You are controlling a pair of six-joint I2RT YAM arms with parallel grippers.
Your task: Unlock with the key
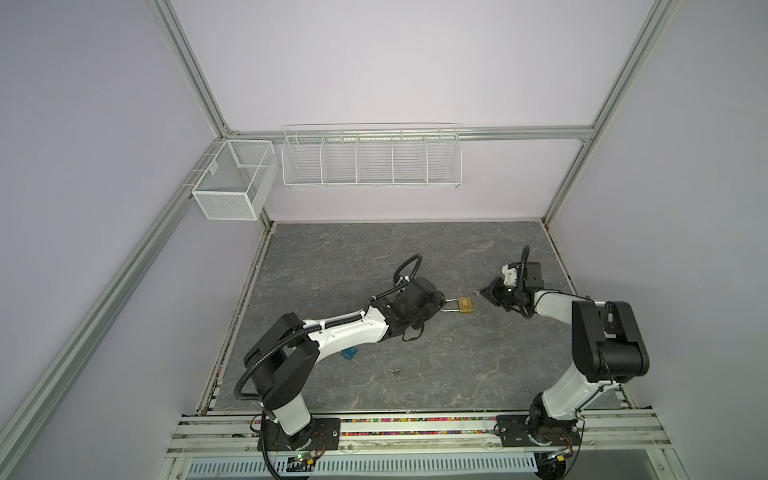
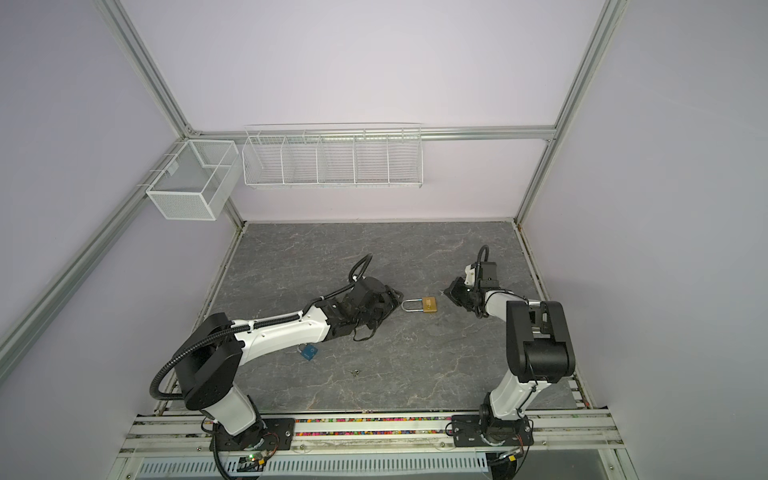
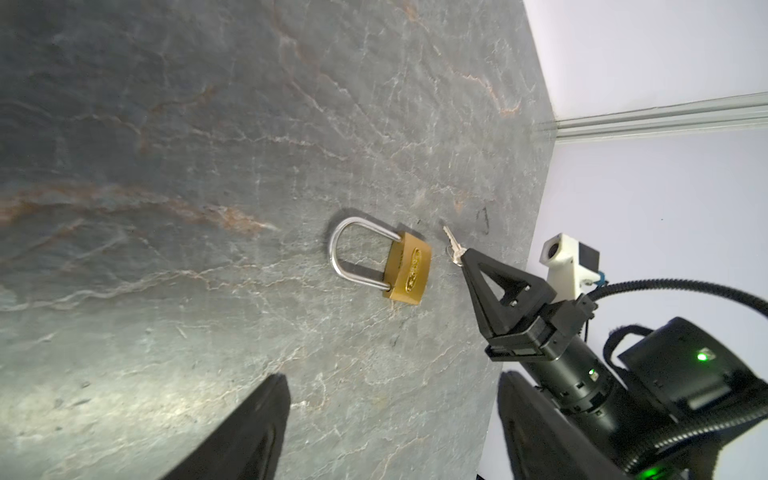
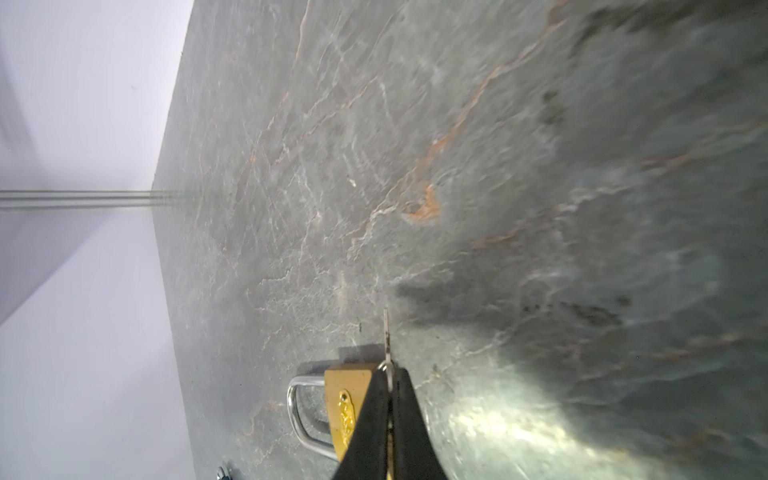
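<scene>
On the bench (image 1: pixel 374 257) a brass padlock (image 1: pixel 466 307) lay flat; the right gripper (image 4: pixel 388 370) pinched the key (image 3: pixel 451 245) beside it, the left gripper (image 3: pixel 390 376) stood wide.

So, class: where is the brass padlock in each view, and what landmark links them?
Top view: brass padlock near table centre.
Top view: brass padlock, same spot.
Left wrist: brass padlock central, beyond left tool.
Right wrist: brass padlock partly behind right tool.
Landmark: the key beside its body.

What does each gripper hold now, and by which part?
The right gripper pinches the key by its head; the left gripper holds nothing.
</scene>
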